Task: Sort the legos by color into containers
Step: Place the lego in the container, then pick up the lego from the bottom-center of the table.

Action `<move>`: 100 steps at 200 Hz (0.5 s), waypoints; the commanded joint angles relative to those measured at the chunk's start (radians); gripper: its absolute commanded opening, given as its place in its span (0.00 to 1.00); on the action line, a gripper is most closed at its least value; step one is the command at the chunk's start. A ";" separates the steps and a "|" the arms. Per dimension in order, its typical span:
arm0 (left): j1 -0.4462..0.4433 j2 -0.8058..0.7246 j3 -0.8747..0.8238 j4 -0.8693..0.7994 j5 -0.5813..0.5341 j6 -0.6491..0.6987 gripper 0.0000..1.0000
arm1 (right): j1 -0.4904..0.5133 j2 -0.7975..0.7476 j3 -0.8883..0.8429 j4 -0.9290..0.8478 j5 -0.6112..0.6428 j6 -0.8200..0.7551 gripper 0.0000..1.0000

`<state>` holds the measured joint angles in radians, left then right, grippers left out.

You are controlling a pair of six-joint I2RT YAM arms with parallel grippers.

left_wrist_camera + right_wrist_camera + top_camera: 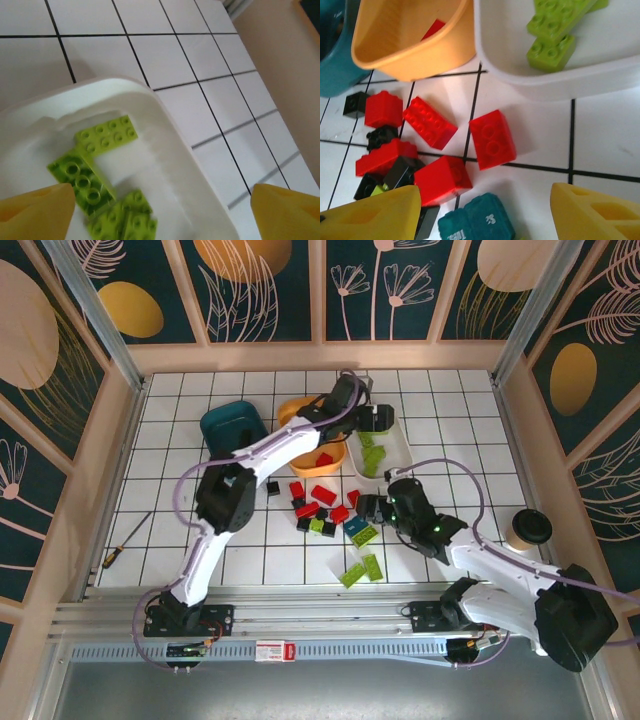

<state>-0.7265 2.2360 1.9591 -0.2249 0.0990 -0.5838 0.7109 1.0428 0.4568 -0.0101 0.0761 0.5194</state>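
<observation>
1. Left gripper hung wide open, empty, over the white plastic tub with lime green bricks inside.
2. Right gripper sat part-open near that tub over loose red bricks; best to centre on one before closing.

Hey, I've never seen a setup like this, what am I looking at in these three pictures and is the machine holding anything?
Two white robot arms are bolted at a tiled table's near edge. One picture looks down from above; the other two come from cameras on each wrist, their yellow fingers at the bottom corners. The left hand hangs open above the shallow white plastic tub of lime green studded bricks, holding nothing. The right hand is open too, low over loose red bricks, black bricks and a teal one. Orange and dark teal tubs stand nearby.
</observation>
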 commanded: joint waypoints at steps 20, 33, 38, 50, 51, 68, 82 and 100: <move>-0.024 -0.463 -0.439 0.271 0.017 -0.031 0.98 | 0.099 0.073 -0.011 -0.070 0.041 0.027 0.76; -0.038 -0.584 -0.589 0.304 -0.003 -0.041 0.98 | 0.123 0.097 -0.004 -0.096 0.065 0.025 0.85; -0.043 -0.626 -0.647 0.318 -0.009 -0.045 0.99 | 0.132 0.108 0.000 -0.104 0.074 0.024 0.88; -0.054 -0.721 -0.773 0.338 -0.036 -0.059 0.98 | 0.149 0.131 0.009 -0.133 0.089 0.018 0.93; -0.056 -0.728 -0.782 0.338 -0.039 -0.061 0.98 | 0.150 0.132 0.010 -0.136 0.091 0.018 0.93; -0.065 -0.835 -0.929 0.346 -0.060 -0.085 0.99 | 0.171 0.165 0.028 -0.167 0.104 0.009 0.96; -0.067 -0.913 -1.044 0.353 -0.066 -0.110 0.99 | 0.183 0.188 0.035 -0.175 0.103 -0.006 0.97; -0.067 -0.992 -1.148 0.347 -0.073 -0.139 0.98 | 0.195 0.221 0.047 -0.175 0.087 -0.030 0.95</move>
<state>-0.7971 1.3155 0.9283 0.1097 0.0582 -0.6621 0.8867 1.2274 0.4633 -0.1486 0.1387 0.5259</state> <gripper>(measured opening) 0.985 0.963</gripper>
